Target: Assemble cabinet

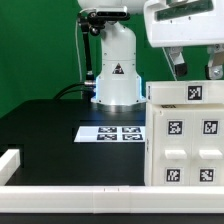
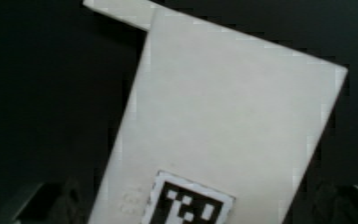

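The cabinet (image 1: 185, 140) is a large white boxy body with square compartments and black-and-white tags, standing at the exterior view's right. A flat white top piece with a tag (image 1: 190, 93) lies on it. My gripper (image 1: 193, 68) hangs just above this top piece with its fingers spread wide. In the wrist view the white piece (image 2: 220, 110) with its tag (image 2: 194, 208) lies between the two dark fingers (image 2: 60, 207). A dark gap shows between one finger and the piece, so the jaws are open around it.
The marker board (image 1: 110, 132) lies on the black table in front of the robot base (image 1: 115, 70). A long low white bar (image 1: 70, 190) runs along the front edge, and a short white block (image 1: 10, 163) sits at the exterior view's left.
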Robot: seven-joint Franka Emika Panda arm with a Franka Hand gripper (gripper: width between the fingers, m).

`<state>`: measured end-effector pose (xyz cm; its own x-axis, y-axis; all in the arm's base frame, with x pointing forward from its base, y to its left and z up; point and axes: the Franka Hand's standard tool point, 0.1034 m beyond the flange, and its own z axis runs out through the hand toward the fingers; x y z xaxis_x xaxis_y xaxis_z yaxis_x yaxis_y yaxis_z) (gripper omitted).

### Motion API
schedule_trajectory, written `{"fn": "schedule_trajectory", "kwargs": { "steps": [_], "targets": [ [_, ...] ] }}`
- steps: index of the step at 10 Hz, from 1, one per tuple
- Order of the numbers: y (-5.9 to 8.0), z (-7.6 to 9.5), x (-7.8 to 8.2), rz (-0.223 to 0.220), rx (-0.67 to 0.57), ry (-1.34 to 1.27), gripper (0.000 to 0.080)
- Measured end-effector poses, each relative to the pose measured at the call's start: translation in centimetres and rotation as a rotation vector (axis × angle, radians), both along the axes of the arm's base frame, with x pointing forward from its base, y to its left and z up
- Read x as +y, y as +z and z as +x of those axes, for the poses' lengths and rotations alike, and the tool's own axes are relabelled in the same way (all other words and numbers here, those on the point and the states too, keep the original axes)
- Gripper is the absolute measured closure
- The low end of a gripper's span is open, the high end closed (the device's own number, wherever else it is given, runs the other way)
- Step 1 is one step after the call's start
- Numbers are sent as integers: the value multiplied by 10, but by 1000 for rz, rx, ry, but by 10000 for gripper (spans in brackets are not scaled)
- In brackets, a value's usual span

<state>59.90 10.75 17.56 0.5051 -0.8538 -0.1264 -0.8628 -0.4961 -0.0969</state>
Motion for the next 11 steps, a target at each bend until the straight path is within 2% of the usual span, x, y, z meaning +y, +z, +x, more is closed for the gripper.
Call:
{"fn": "schedule_trajectory", "kwargs": {
  "steps": [2,4,7,8,11],
  "targets": [
    [-4,-6,0,-9,-28,319,151],
    [-4,-6,5,3,-52,657,151],
    [-3,-5,4,2,-82,813,151],
    [-2,-5,3,-11,-99,941,151],
    [-1,-3,10,-93,-147,1470,151]
  ]
}}
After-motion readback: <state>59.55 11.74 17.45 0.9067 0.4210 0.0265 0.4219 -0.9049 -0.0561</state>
